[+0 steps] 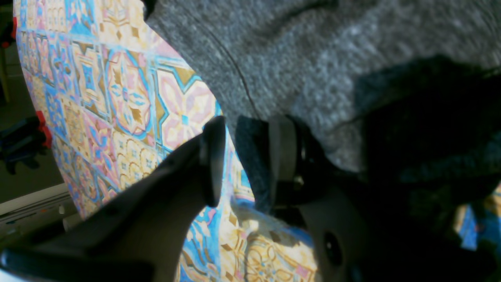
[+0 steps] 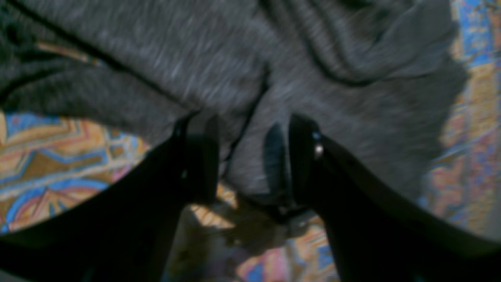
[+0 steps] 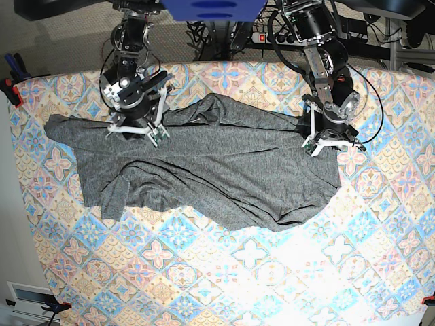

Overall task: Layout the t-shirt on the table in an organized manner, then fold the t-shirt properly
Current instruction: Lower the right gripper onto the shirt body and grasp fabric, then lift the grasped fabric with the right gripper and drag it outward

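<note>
I see the t-shirt (image 3: 204, 163) spread wide but rumpled across the counter (image 3: 272, 272), with diagonal creases running through its body and one sleeve folded over at the lower edge on the base view's left. My right fingers (image 2: 238, 156) stand spread over a bunched fold of the grey jersey; the fabric lies between and under them, and I cannot see them pinching it. The wrist view there is blurred. My left fingers (image 1: 244, 156) sit at the shirt's far edge on the base view's right, parted with a narrow gap. Fabric drapes over one finger (image 1: 282, 152), but I cannot tell whether any cloth is caught between the two.
</note>
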`<action>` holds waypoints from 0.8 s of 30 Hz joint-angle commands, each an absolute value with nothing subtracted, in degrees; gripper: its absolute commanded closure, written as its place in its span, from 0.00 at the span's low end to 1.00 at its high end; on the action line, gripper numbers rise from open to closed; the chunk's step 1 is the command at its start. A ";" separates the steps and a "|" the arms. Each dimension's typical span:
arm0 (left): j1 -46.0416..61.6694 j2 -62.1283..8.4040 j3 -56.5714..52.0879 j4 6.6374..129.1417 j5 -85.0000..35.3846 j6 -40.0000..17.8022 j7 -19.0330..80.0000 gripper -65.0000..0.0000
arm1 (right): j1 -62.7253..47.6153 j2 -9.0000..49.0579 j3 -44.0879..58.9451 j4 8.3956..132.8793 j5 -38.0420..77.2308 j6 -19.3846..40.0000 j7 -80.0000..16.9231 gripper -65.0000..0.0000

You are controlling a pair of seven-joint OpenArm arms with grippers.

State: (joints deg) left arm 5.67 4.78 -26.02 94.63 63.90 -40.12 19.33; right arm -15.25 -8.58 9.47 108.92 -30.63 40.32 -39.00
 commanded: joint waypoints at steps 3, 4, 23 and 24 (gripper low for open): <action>5.23 4.62 -25.89 95.16 64.04 -40.00 19.30 0.70 | -14.81 -8.66 9.36 107.30 -30.20 40.00 -38.20 0.60; 5.23 4.62 -25.89 95.16 64.04 -40.00 19.30 0.70 | -14.81 -8.57 9.36 106.51 -30.29 40.00 -38.20 0.60; 5.23 4.62 -25.89 95.16 64.04 -40.00 19.30 0.70 | -11.03 -4.09 9.45 107.82 -30.37 40.00 -38.73 0.60; 5.23 4.62 -25.89 95.16 64.04 -40.00 19.30 0.70 | -11.03 -4.09 9.54 107.91 -30.37 40.00 -38.73 0.60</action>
